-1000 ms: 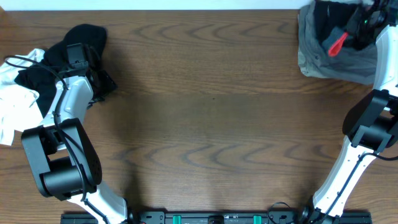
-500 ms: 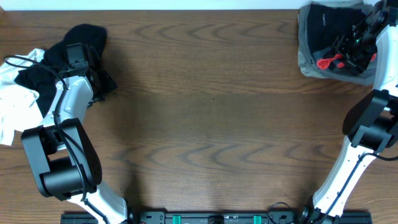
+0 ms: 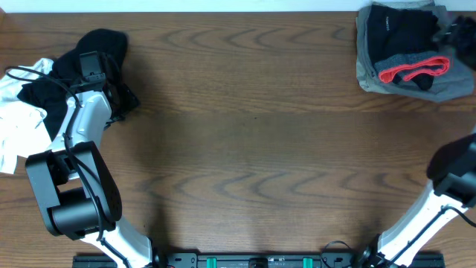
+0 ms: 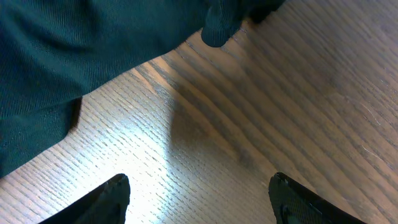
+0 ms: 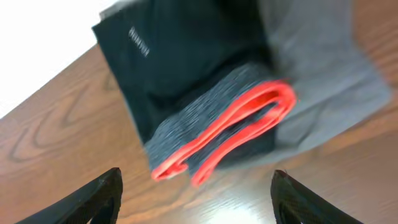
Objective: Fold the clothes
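Observation:
The black trousers [image 3: 405,41] lie folded at the back right, with the grey-and-coral waistband [image 3: 414,71] facing the front. In the right wrist view the trousers [image 5: 186,81] lie just ahead of my right gripper [image 5: 196,193]. It stands open and empty above the wood. From overhead that gripper [image 3: 460,31] is a dark blur at the right edge. My left gripper [image 4: 199,199] is open over bare table, with a dark garment [image 4: 74,56] just beyond its fingers. Overhead, the left gripper [image 3: 93,65] hovers next to the plain black garment [image 3: 100,45], which lies beside the white T-shirt [image 3: 18,126].
Grey-khaki shorts [image 3: 446,85] lie under the folded trousers in the back right corner. A black cable [image 3: 30,72] loops over the pile at the left. Brown wooden table [image 3: 253,149] stretches between the two piles.
My right gripper opened and let go of the trousers, which now rest flat on the shorts. It has drawn back to the right. The left arm has not moved.

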`<state>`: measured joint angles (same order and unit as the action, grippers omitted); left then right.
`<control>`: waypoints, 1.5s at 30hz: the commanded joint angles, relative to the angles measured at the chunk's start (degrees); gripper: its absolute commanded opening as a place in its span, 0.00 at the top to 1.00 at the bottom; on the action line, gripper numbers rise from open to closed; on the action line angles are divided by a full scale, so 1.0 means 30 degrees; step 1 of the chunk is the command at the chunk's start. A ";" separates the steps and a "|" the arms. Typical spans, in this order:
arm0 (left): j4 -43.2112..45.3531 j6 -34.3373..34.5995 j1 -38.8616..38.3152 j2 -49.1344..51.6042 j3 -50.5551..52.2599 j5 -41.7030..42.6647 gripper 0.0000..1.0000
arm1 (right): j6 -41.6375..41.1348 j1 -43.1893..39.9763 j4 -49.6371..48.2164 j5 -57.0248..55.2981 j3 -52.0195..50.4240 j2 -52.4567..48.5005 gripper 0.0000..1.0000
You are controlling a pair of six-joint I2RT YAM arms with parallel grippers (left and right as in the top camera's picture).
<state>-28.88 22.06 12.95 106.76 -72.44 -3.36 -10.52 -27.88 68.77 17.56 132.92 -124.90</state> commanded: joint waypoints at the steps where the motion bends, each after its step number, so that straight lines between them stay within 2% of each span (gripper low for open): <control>1: 0.0015 -0.0117 -0.0058 0.0117 0.0204 -0.0022 0.27 | 0.2470 -0.1013 -0.0401 0.2579 -0.0583 -0.1275 0.27; 6: 0.0015 -0.0109 -0.0058 0.0117 0.0204 -0.0022 0.27 | 0.4707 -0.1778 -0.0816 0.4029 -0.0597 -0.3235 0.30; 12: -0.0124 -0.0117 -0.0058 0.0117 0.0204 -0.0022 0.27 | 0.5829 -0.2076 -0.2477 0.4736 -0.0597 -0.5049 0.43; 29: -0.0204 -0.0109 -0.0058 0.0117 0.0204 -0.0022 0.27 | 0.5814 -0.1770 -0.5931 0.4568 -0.0597 -0.5690 0.43; 31: -0.0204 -0.0117 -0.0058 0.0117 0.0204 -0.0022 0.27 | 0.5814 -0.1770 -0.5836 0.4488 -0.0597 -0.5872 0.53; 34: -0.0211 -0.0109 -0.0058 0.0117 0.0204 -0.0022 0.27 | 0.5734 -0.1770 -0.4925 0.3308 -0.0605 -0.6193 0.81; 37: -0.0204 -0.0109 -0.0058 0.0117 0.0204 -0.0022 0.27 | 0.5741 -0.1851 -0.3657 0.2346 -0.0605 -0.6499 0.99; 42: -0.0211 -0.0109 -0.0058 0.0117 0.0204 -0.0022 0.27 | 0.5413 -0.2069 -0.2251 0.0984 -0.0612 -0.6615 0.98; 45: -0.0219 -0.0109 -0.0058 0.0117 0.0204 -0.0022 0.27 | 0.2878 -0.2419 -0.1552 -0.0597 -0.0590 -0.6528 0.99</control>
<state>-29.41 22.06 12.95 106.76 -72.44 -3.36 4.01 -33.87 62.61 21.93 130.78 -143.92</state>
